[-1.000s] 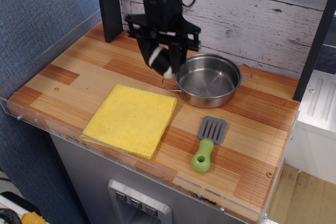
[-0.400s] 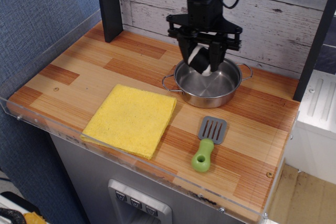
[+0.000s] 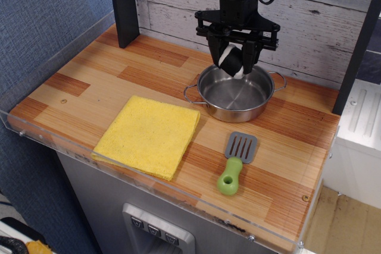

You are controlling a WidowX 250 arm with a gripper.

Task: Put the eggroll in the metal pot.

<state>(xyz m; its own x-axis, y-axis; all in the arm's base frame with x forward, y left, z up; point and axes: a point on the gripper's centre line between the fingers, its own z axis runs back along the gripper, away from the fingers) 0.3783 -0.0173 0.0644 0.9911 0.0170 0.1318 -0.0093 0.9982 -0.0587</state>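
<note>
The metal pot (image 3: 236, 93) stands on the wooden table at the back right, shiny, with two wire loop handles. My gripper (image 3: 234, 62) hangs over the pot's far rim and is shut on the eggroll (image 3: 231, 60), a small black cylinder with a white end, held tilted between the fingers above the pot. The pot's inside looks empty.
A yellow cloth (image 3: 150, 134) lies on the table's front left. A grey spatula with a green handle (image 3: 234, 162) lies in front of the pot. A black post (image 3: 123, 4) stands at the back left. A clear plastic rim (image 3: 36, 137) edges the table.
My gripper has carried the eggroll from left of the pot rightward to above the pot, then slightly further right. The pot, cloth and spatula have not moved.
</note>
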